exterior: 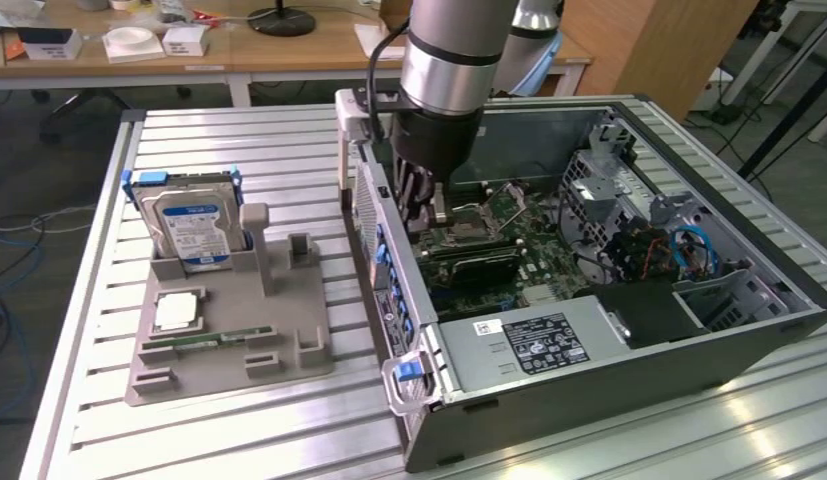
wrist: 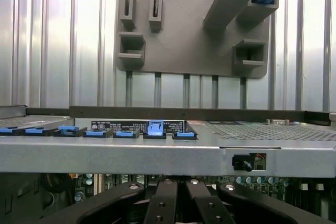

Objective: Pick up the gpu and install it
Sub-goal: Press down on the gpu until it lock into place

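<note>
hidden: gripper fingertips sunk behind the computer case wall | held item: cannot tell | cut off: arm above the gripper

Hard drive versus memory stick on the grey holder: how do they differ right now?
The hard drive stands tall and upright at the holder's far end; the memory stick lies low in a slot nearer the front. The hard drive is broad and silver with a blue-white label; the memory stick is slim and green. Both sit in the grey holder, outside the computer case.
</note>
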Controlling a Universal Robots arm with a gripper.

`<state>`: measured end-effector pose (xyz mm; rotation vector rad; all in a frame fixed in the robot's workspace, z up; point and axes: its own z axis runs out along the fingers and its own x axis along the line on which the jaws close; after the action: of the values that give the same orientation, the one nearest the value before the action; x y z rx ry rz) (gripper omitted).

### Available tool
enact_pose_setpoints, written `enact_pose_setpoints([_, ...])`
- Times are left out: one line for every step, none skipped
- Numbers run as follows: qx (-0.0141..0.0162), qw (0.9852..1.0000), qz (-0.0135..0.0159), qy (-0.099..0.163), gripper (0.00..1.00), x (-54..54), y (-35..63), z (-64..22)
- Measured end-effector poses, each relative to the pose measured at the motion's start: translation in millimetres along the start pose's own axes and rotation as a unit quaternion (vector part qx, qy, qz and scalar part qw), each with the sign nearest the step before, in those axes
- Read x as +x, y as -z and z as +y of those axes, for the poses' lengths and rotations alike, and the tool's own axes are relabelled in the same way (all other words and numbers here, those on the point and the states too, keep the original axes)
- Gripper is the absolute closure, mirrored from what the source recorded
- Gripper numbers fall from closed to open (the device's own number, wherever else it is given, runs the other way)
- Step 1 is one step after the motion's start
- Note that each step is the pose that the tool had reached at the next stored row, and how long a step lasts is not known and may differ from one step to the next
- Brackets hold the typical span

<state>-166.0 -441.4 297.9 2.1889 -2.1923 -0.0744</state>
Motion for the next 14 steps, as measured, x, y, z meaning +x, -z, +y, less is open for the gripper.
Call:
enact_pose_setpoints([0.0004, 1.0000, 0.0000, 0.000, 0.89, 0.0, -0.3, -0.1])
enact_pose_setpoints([0.0008, 1.0000, 0.0001, 0.000, 0.89, 0.0, -0.6, 0.0])
enact_pose_setpoints([0.0013, 1.0000, 0.0001, 0.000, 0.89, 0.0, -1.0, 0.0])
enact_pose_setpoints([0.0018, 1.0000, 0.0000, 0.000, 0.89, 0.0, -1.3, -0.1])
enact_pose_setpoints([0.0022, 1.0000, 0.0000, 0.000, 0.89, 0.0, -1.5, -0.1])
enact_pose_setpoints([0.0023, 1.0000, 0.0000, 0.000, 0.89, 0.0, -1.6, -0.1])
enact_pose_setpoints([0.0024, 1.0000, -0.0001, 0.000, 0.89, 0.0, -1.7, -0.1])
enact_pose_setpoints([0.0024, 1.0000, -0.0002, 0.000, 0.89, 0.0, -1.6, -0.4])
enact_pose_setpoints([0.0031, 1.0000, -0.0008, 0.000, 0.89, -0.1, -1.6, -1.3])
enact_pose_setpoints([0.0030, 1.0000, -0.0012, 0.000, 0.89, -0.3, -1.0, -2.0])
enact_pose_setpoints([0.0028, 1.0000, -0.0010, 0.000, 0.89, -0.4, 0.2, -2.5])
enact_pose_setpoints([0.0024, 1.0000, -0.0004, 0.000, 0.89, -0.5, 1.3, -2.9])
enact_pose_setpoints([0.0022, 1.0000, -0.0003, 0.000, 0.89, -0.4, 1.6, -3.3])
enact_pose_setpoints([0.0022, 1.0000, -0.0002, 0.000, 0.89, -0.5, 1.7, -3.8])
